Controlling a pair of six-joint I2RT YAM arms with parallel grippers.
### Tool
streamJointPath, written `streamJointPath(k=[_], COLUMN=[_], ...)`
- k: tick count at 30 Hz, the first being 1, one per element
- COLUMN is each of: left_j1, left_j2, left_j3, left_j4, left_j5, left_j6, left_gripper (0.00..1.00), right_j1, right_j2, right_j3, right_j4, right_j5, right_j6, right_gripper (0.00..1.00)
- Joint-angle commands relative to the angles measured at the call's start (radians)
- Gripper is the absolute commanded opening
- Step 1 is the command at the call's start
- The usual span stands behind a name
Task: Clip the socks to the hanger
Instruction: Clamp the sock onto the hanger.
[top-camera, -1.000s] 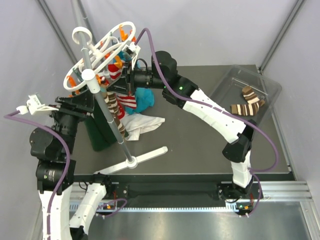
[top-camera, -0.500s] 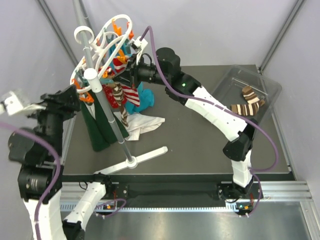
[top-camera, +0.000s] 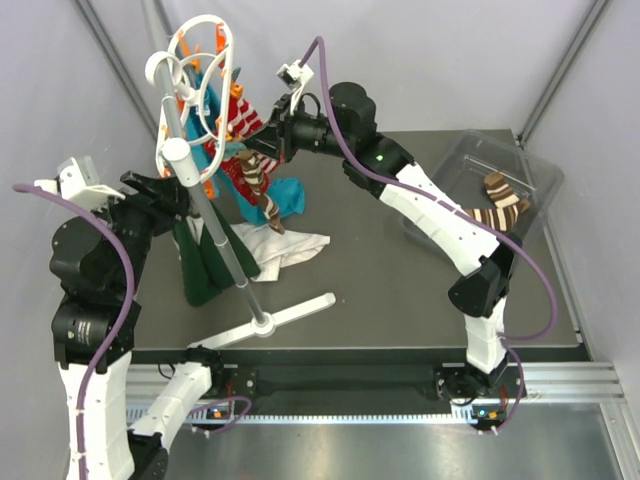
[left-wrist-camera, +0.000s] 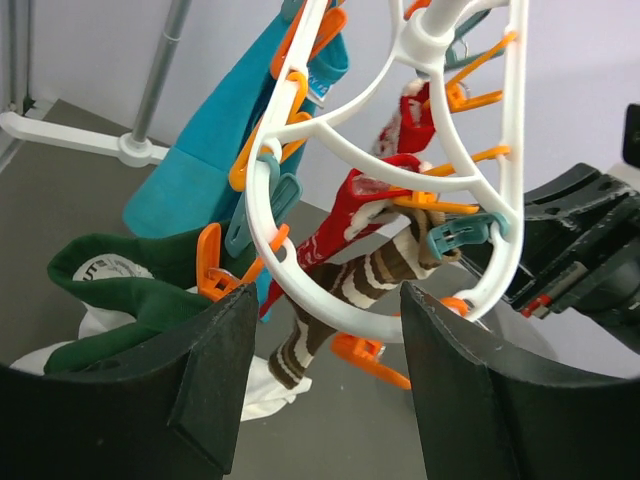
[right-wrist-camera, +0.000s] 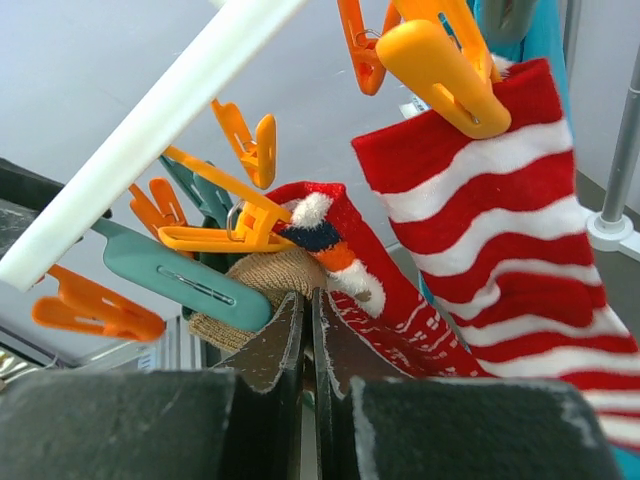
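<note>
The white hanger (top-camera: 200, 80) with orange clips stands steeply tilted on its grey pole (top-camera: 215, 225). A red-and-white striped sock (top-camera: 235, 120) and a brown-and-cream striped sock (top-camera: 257, 185) hang clipped from it. My left gripper (left-wrist-camera: 320, 370) is open, with the hanger's ring (left-wrist-camera: 300, 300) and the brown sock (left-wrist-camera: 340, 300) just beyond its fingers. My right gripper (right-wrist-camera: 310, 300) is shut, its tips against the brown sock's tan cuff (right-wrist-camera: 265, 285) and a red patterned sock (right-wrist-camera: 400, 320). The striped red sock (right-wrist-camera: 500, 230) hangs from an orange clip (right-wrist-camera: 440, 65).
Two brown-striped socks (top-camera: 497, 203) lie in the clear bin (top-camera: 470, 160) at the right. A teal cloth (top-camera: 288, 200), a white cloth (top-camera: 290, 245) and a dark green garment (top-camera: 200, 265) sit under the hanger. The pole's white foot (top-camera: 295, 312) lies near the front edge.
The hanger has turned around its pole. My right gripper has moved toward the back at its rim. My left arm has swung back in toward the hanger.
</note>
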Motion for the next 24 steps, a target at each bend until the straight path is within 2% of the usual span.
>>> streamJointPath(k=[1, 2, 6, 8, 9, 11, 14, 18, 23, 24], left_j1=[-0.004, -0.004, -0.002, -0.004, -0.004, -0.004, -0.004, -0.004, -0.004, -0.004], left_j2=[-0.026, -0.03, -0.021, -0.01, -0.012, -0.012, -0.01, -0.018, -0.027, -0.029], left_j3=[0.011, -0.009, -0.034, -0.048, -0.051, -0.06, -0.058, -0.061, -0.057, -0.054], left_j4=[0.042, 0.059, 0.09, 0.1, 0.11, 0.13, 0.133, 0.125, 0.12, 0.119], left_j5=[0.031, 0.034, 0.019, 0.022, 0.023, 0.026, 0.016, -0.004, -0.013, -0.016], left_j6=[-0.032, -0.032, -0.022, -0.019, -0.019, -0.02, -0.009, 0.0, 0.006, 0.009], left_gripper=[0.64, 0.64, 0.57, 0.53, 0.52, 0.48, 0.45, 0.42, 0.41, 0.41], right_j1=[-0.001, -0.002, -0.002, -0.002, -0.001, -0.002, -0.001, 0.018, 0.088, 0.102], right_j2=[-0.051, -0.057, -0.079, -0.1, -0.114, -0.169, -0.237, -0.258, -0.24, -0.223], right_j3=[0.007, 0.004, -0.003, -0.016, -0.028, -0.094, -0.192, -0.249, -0.323, -0.327], right_j4=[0.036, 0.033, -0.006, -0.046, -0.059, -0.076, -0.06, -0.03, 0.096, 0.134], right_j5=[-0.015, -0.015, -0.035, -0.063, -0.064, -0.039, -0.028, -0.119, -0.178, -0.189], right_j6=[0.009, 0.007, -0.008, -0.023, -0.039, -0.062, -0.099, -0.096, -0.067, -0.039], right_gripper=[0.03, 0.06, 0.4, 0.5, 0.58, 0.65, 0.67, 0.6, 0.6, 0.58])
